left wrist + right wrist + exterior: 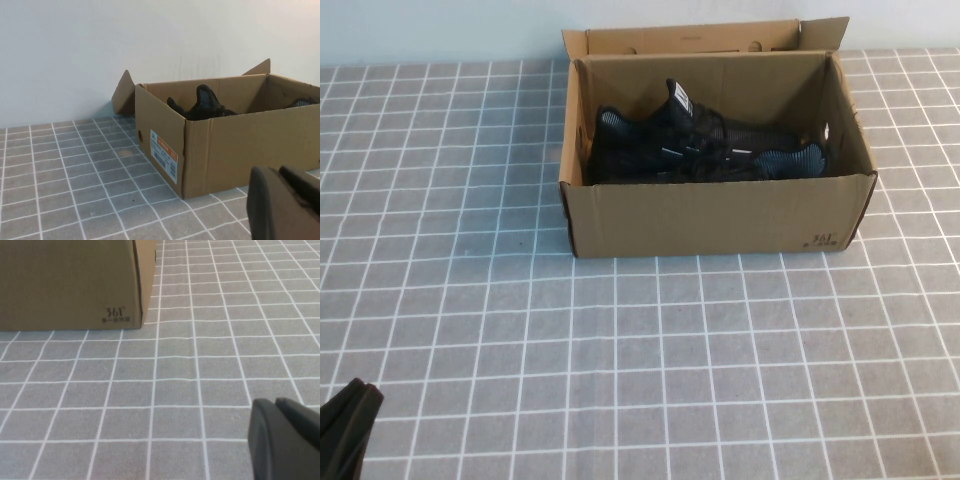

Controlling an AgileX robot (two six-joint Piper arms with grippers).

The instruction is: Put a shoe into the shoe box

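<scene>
Shoe lying inside shoe box, 12 o'clock on tabletop. Task looking done (lid flap standing open). Left claw sitting at 7 o'clock, right claw well away from box; both clenched, grasping nothing.

A counter covered in a grey cloth with a grid of thin white lines fills the scene, running back to a plain pale wall that rises behind its far edge.
</scene>
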